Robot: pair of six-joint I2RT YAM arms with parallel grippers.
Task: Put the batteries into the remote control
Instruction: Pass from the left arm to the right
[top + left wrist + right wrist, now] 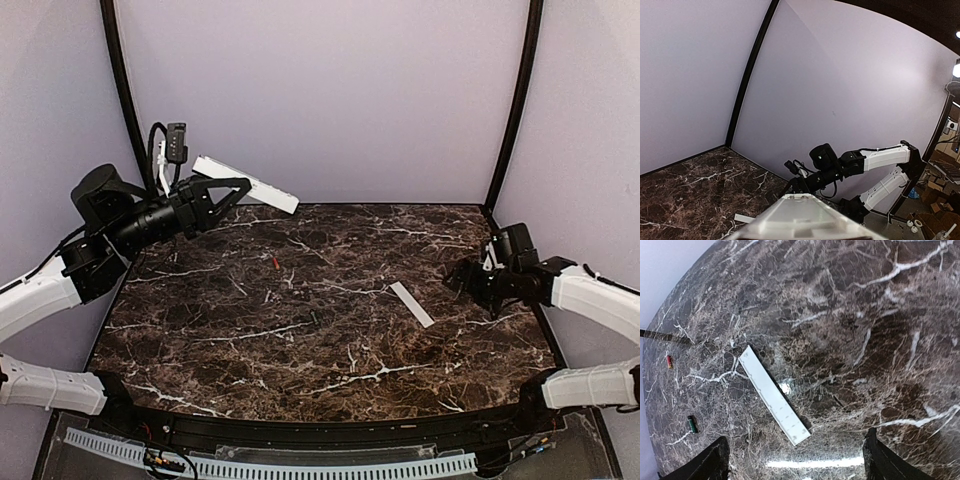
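Observation:
The remote control point(262, 188), a long white bar, is held up in the air over the table's back left corner with my left gripper point(234, 189) shut on it. It fills the bottom of the left wrist view point(800, 217), where my own fingers are hidden. Two batteries lie loose on the marble: a red-orange one point(275, 262) point(669, 361) and a dark one point(692, 424). At the table's right side my right gripper point(465, 277) point(796, 465) hangs open above the marble, holding nothing.
A flat pale-grey strip point(412, 303) point(773, 395) lies diagonally on the dark marble table point(300, 360), just left of my right gripper. Purple walls with black corner posts point(125, 90) close in the back and sides.

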